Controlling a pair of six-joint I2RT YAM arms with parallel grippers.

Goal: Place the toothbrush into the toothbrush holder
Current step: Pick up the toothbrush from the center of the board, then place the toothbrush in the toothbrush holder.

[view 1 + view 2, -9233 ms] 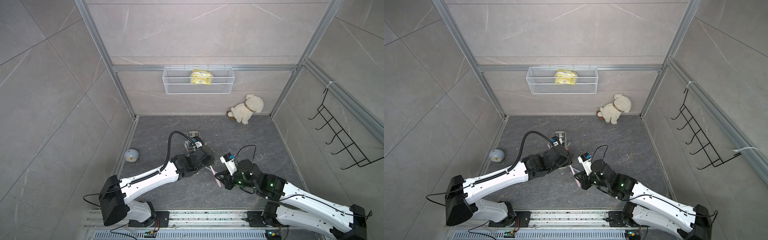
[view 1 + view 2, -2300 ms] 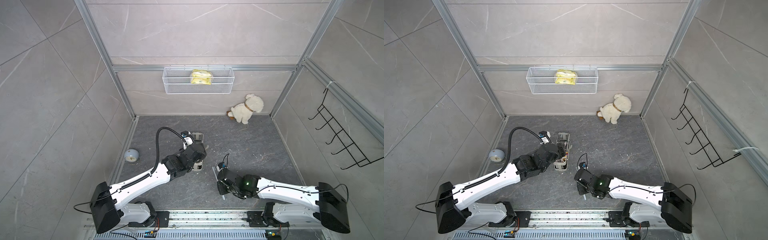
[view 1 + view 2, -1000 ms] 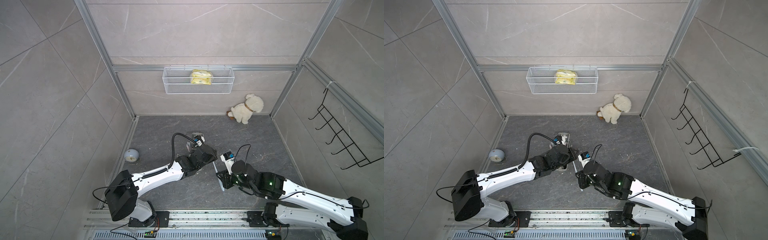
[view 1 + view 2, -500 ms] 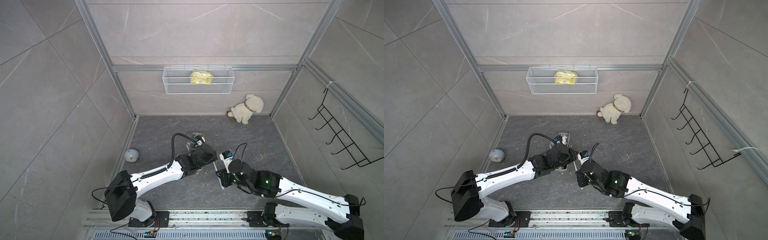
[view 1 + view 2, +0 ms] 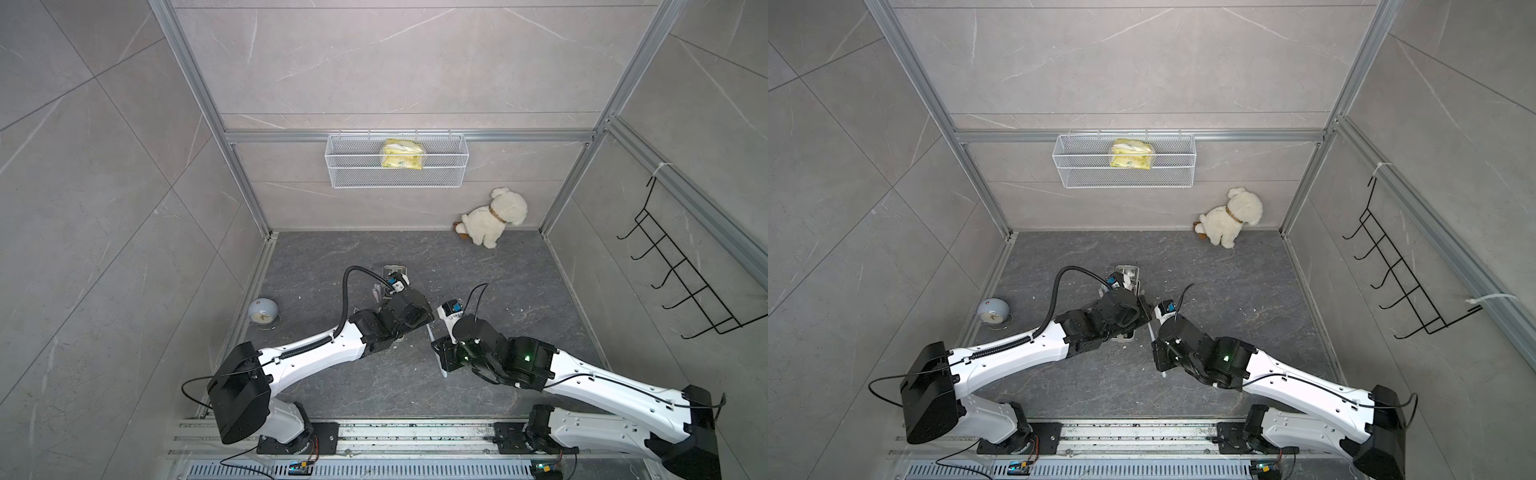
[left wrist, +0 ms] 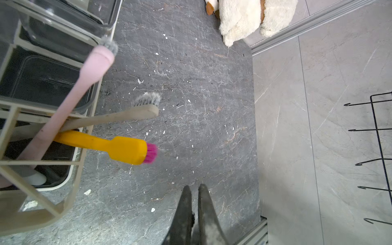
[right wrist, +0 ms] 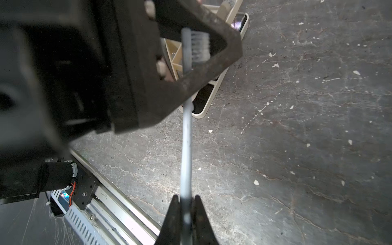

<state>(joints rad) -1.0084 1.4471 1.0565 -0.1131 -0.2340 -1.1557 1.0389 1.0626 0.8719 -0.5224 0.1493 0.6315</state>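
Beside the toothbrush holder (image 6: 31, 220), your right tool (image 7: 186, 199) grips the grey toothbrush (image 7: 186, 148) by its handle, likely to steer it inside; your left tool (image 6: 194, 187) is clenched on the brush too, near its head

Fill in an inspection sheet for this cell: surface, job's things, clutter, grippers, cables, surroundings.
Surface: dark stone floor, scattered white chips.
Job's things: grey toothbrush in both grippers, outside holder; holder has pink brush, tan brush, yellow brush.
Clutter: plush dog, clock, yellow packet in basket.
Grippers: left gripper shut on toothbrush near its head; right gripper shut on toothbrush.
Cables: black hose loops over left arm; thin wire on right arm.
Surroundings: tiled walls, hook rack.
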